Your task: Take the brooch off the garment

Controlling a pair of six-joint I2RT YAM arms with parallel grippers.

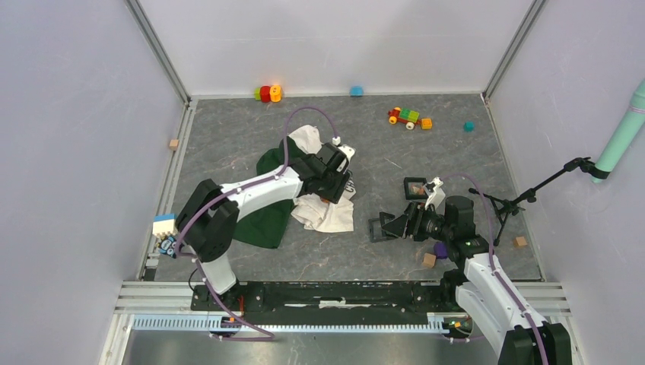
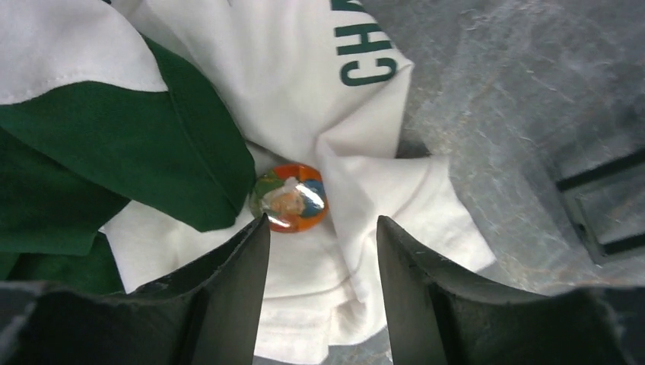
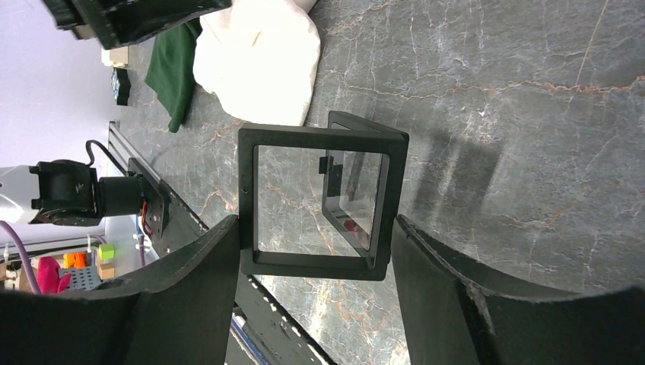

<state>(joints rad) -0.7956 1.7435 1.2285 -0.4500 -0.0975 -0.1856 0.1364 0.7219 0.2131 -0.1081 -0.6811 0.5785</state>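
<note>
Bases of both arms stand at the near edge of the grey marbled table (image 1: pixel 228 122). Nearest to them, by the right arm, lie a tan wooden cube (image 1: pixel 430 260) and a small purple object (image 1: pixel 440 249). Just beyond, the right gripper (image 3: pixel 316 228) is clamped on an open black square frame case (image 3: pixel 319 138). One finger presses on each side edge, and the case stands upright with its face toward the wrist camera. The table shows through its clear window. A tiny red spot sits on the inner half, too small to tell what it is. A second black square case (image 1: pixel 415 188) lies flat a little farther away, with something brown inside.

On the left side, the large soft garment (image 1: pixel 266 217), half dark green and half cream-white, lies crumpled near the middle of the table. The left gripper (image 2: pixel 323 220) hangs over its white part with the jaws apart, holding nothing. The small round orange-brown brooch (image 2: pixel 289 199) sits on the white cloth, just past the tip of one finger (image 2: pixel 243 281). It is beside a green fold and below the dark green lettering (image 2: pixel 365 53).

Far at the back are a toy train of coloured blocks (image 1: pixel 409 117), a teal block (image 1: pixel 469 126), a blue block (image 1: pixel 356 90) and a red, yellow and green toy (image 1: pixel 268 93) by the wall.
</note>
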